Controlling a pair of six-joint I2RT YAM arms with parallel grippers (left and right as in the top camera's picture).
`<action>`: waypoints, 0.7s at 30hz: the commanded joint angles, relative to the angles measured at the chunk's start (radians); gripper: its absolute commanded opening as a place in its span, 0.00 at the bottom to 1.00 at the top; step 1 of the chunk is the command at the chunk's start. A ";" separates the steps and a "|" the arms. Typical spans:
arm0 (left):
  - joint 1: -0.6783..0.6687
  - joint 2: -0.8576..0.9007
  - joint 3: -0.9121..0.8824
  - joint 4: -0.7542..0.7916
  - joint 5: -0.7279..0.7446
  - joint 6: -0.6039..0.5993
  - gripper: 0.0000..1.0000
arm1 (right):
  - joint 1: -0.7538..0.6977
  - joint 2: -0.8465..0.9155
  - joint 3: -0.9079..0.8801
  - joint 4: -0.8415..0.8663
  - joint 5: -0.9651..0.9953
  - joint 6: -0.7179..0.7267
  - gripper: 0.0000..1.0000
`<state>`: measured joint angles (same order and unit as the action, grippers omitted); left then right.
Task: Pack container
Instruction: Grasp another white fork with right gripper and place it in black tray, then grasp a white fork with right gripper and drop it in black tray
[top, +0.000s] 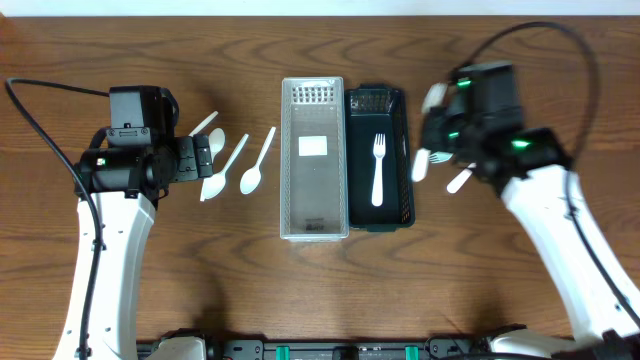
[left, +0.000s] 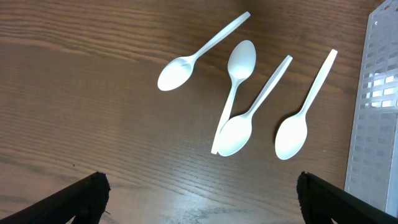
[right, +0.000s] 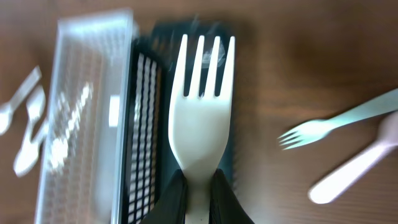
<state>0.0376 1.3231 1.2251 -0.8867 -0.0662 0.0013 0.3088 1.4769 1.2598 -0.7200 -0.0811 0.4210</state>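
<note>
My right gripper (top: 430, 130) is shut on a white plastic fork (right: 200, 106) and holds it in the air by the right rim of the black basket (top: 404, 150). The fork's tines point away from the jaws (right: 198, 193). The black basket (right: 146, 124) holds one white fork (top: 378, 170). A clear white container (top: 314, 160) stands against the basket's left side. Several white spoons (left: 249, 118) lie on the table left of it. My left gripper (left: 200, 199) is open and empty above the table, just short of the spoons (top: 215, 180).
Another fork (right: 323, 127) and a white utensil handle (right: 354, 171) lie on the wood to the right of the basket, seen in the overhead view as the fork (top: 440, 157) and the handle (top: 460, 180). The clear container's wall (left: 376, 112) borders the spoons on the right.
</note>
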 joint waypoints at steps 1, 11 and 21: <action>0.005 0.007 0.019 -0.003 0.003 0.013 0.98 | 0.083 0.101 -0.047 0.010 0.041 0.027 0.03; 0.005 0.007 0.019 -0.003 0.003 0.013 0.98 | 0.126 0.189 0.006 0.029 0.056 -0.060 0.64; 0.005 0.007 0.019 -0.003 0.003 0.013 0.98 | -0.194 0.106 0.015 -0.016 0.269 -0.059 0.66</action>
<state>0.0376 1.3231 1.2251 -0.8867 -0.0658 0.0013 0.1802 1.5719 1.2766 -0.7189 0.1028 0.3733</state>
